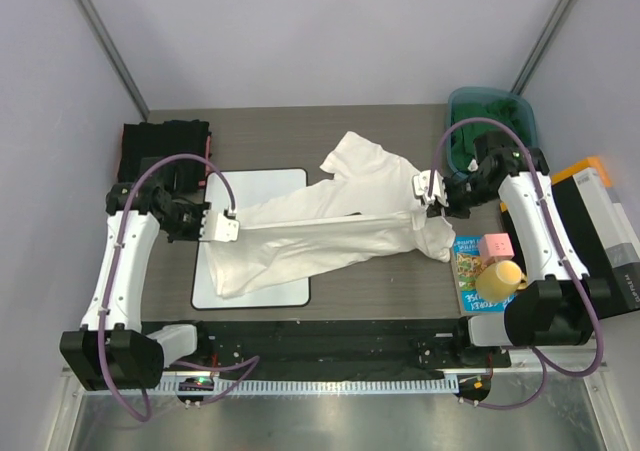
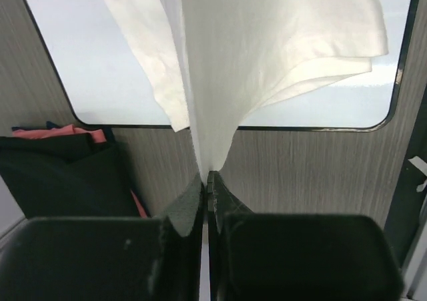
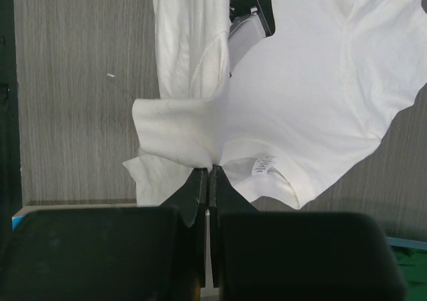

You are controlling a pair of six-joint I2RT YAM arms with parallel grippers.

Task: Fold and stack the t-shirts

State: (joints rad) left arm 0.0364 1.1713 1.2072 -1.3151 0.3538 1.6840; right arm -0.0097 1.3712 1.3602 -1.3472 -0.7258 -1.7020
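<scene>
White t-shirt [image 1: 340, 221] stretched between two arms above the tabletop [image 1: 380, 283].
One edge is pinched tight by the left fingers [image 2: 197, 197], another by the right fingers [image 3: 199, 184]. The white board [image 1: 270, 183] is partly covered by it. Folded black shirts [image 1: 165, 146] are piled far left; a green bin [image 1: 492, 111] is set far right.

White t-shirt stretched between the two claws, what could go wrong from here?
The left claw and right claw each pinch only a thin edge of the white t-shirt; pulling further apart could slip it free. The shirt is bunched and only partly over the white board, so laying it down now would likely leave a crooked, creased fold.
</scene>
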